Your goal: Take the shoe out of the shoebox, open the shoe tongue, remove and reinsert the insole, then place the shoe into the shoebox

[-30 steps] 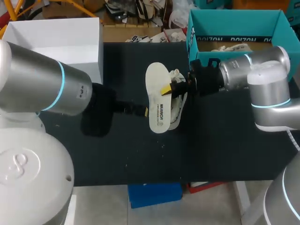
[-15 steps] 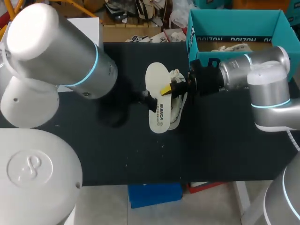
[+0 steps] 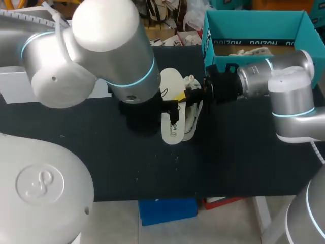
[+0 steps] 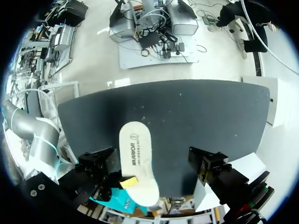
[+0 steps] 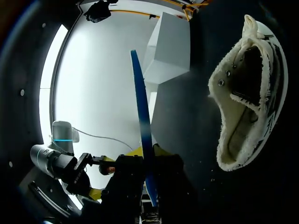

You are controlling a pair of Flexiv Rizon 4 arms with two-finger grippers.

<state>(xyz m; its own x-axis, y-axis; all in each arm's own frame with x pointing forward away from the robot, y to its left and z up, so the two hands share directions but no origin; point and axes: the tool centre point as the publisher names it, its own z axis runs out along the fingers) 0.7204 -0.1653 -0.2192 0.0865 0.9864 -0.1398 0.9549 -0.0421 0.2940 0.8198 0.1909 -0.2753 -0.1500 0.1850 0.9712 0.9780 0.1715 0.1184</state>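
Left arm (image 3: 101, 51) blocks the white box (image 5: 169, 46). One shoebox (image 3: 254, 18), one shoe (image 3: 194, 113), one insole (image 3: 171, 133) pinched by right gripper (image 3: 181, 96); left gripper (image 4: 153, 161) gapes.

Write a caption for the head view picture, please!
Right gripper holds the white insole beside the shoe on the black table, near the teal shoebox.

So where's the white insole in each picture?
Head view: the insole is mid-table, partly behind the left arm.
Left wrist view: insole, white, against the dark table.
Right wrist view: insole edge-on, a thin blue strip between the jaws.
Shared landmark: the right gripper pinching it.
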